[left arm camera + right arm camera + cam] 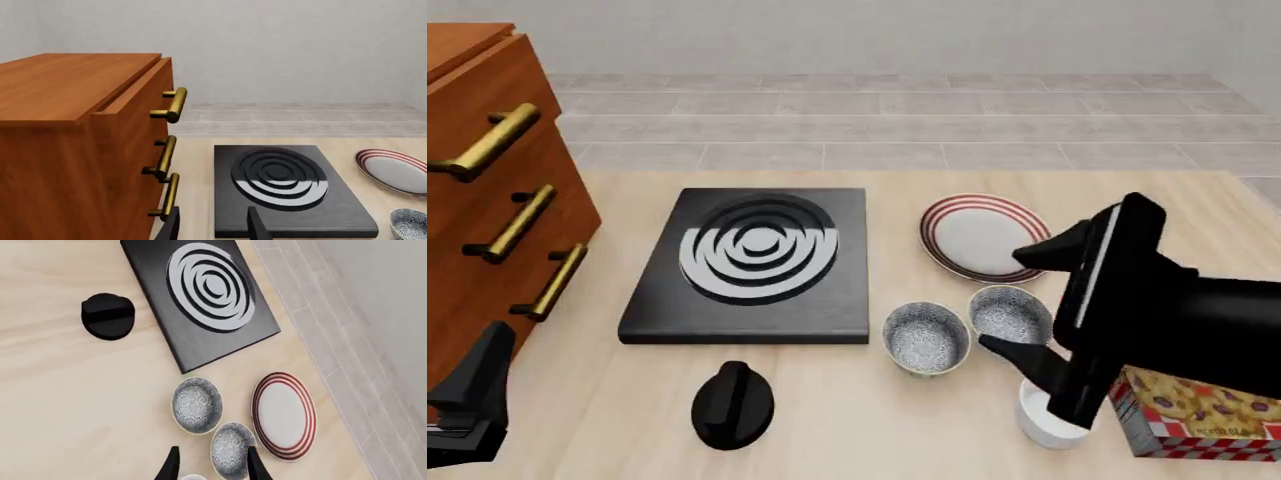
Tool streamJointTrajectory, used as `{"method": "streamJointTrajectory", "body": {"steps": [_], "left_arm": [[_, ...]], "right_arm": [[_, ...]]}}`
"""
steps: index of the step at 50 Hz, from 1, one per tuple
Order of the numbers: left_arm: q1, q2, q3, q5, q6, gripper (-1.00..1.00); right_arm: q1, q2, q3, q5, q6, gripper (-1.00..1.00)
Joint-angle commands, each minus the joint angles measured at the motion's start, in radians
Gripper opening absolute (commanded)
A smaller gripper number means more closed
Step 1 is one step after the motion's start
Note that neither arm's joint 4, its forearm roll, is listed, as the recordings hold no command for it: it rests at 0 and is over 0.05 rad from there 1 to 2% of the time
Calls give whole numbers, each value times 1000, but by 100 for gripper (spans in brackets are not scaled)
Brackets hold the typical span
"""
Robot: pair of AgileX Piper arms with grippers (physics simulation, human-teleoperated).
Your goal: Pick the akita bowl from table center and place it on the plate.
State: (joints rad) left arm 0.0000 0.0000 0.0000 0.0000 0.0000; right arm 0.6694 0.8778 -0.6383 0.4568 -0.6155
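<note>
Left hand parked low beside the wooden drawer cabinet, left of the stove slab, fingers apart on nothing, so it stays out of the work. I take the akita bowl as the speckled one just off the slab's near-right corner, with its twin at its right rim and the plate just beyond both. Right hand hangs above the twin, fingers spread and empty, camera looking down so I can line up the grasp; picking the wrong bowl is the risk.
</note>
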Motion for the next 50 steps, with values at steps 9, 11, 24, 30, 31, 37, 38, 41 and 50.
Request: {"method": "streamJointTrajectory", "body": {"steps": [9,11,24,30,31,37,38,41,50], "left_arm": [[0,0,0,0,0,100],[0,0,0,0,0,100],[0,0,0,0,0,100],[0,0,0,0,0,100],[0,0,0,0,0,100],[0,0,0,0,0,100],[0,0,0,0,0,100],[0,0,0,0,0,100],[0,0,0,0,0,100]], "right_arm": [[68,223,-57,71,-117,100],[74,235,-62,74,-116,100],[93,351,-48,34,-133,100],[83,407,-37,-13,-154,100],[84,418,-31,-18,-157,100],[81,471,-30,-43,-150,100],[78,479,-34,-46,-148,100],[76,488,-35,-46,-149,100],[48,516,-18,-79,-180,100]]}}
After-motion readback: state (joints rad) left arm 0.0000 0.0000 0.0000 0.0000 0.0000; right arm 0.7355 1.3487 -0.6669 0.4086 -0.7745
